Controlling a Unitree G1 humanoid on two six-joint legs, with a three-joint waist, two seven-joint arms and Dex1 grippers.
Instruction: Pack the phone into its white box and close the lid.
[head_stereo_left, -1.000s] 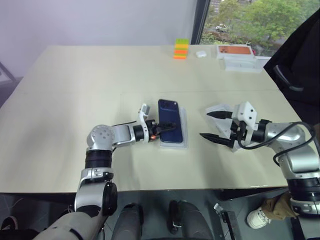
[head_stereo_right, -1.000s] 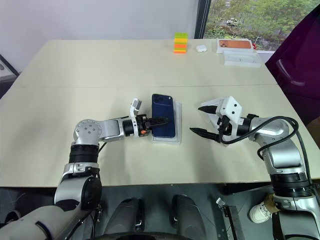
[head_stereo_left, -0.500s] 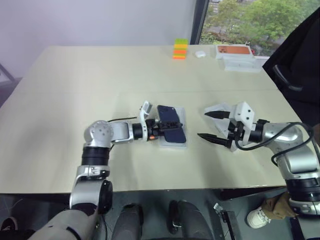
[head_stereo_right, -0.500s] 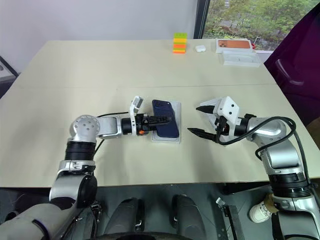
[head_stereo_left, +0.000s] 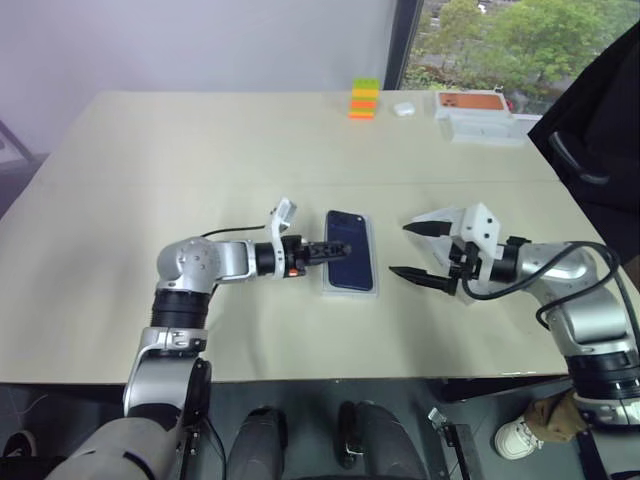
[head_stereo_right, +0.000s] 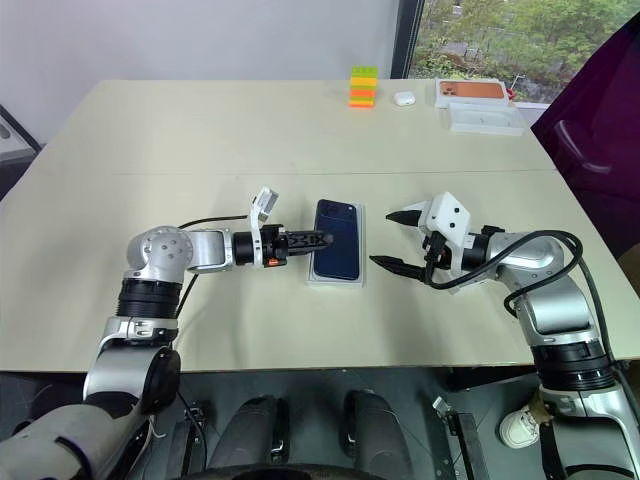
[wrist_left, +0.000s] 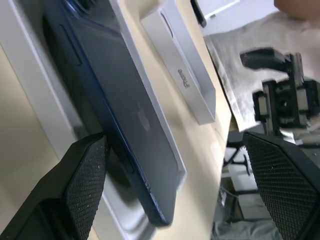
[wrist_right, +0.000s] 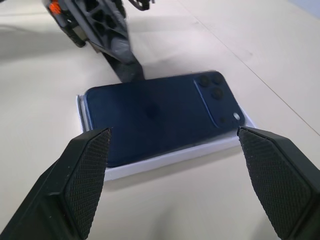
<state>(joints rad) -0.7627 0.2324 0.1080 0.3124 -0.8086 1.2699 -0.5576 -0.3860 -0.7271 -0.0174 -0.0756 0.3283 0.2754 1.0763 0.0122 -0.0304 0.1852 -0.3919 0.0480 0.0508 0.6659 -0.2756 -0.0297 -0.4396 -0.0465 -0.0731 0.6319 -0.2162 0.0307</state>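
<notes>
**While the phone lies loose on its tray, one stray nudge could undo the packing**

Because both grippers stand close on either side of it, the main risk sits at the middle of the table (head_stereo_left: 200, 150). The left gripper (head_stereo_left: 335, 249) has its jaws spread wide, the tips right at the long left edge of the phone (head_stereo_left: 350, 262), holding nothing. The right gripper (head_stereo_left: 400, 250) hangs just to the right, jaws equally wide and empty, apart from the tray.

The phone rests back-up on the white box (wrist_right: 165, 159). In the left wrist view it looks slightly tilted against the rim, though whether it is fully seated cannot be told. If it is riding on an edge, a sideways brush from the left jaws could push it out or slide the light tray across the table.

The lid (wrist_left: 185, 70) lies just beyond the box, near the right gripper. Pressed down over a proud phone, it would likely jam or sit crooked. A one-sided grasp could also skew it on the way over.

Farther back, the coloured blocks (head_stereo_left: 363, 98) and the orange-topped box (head_stereo_left: 468, 100) stand well clear and pose no hazard.
</notes>
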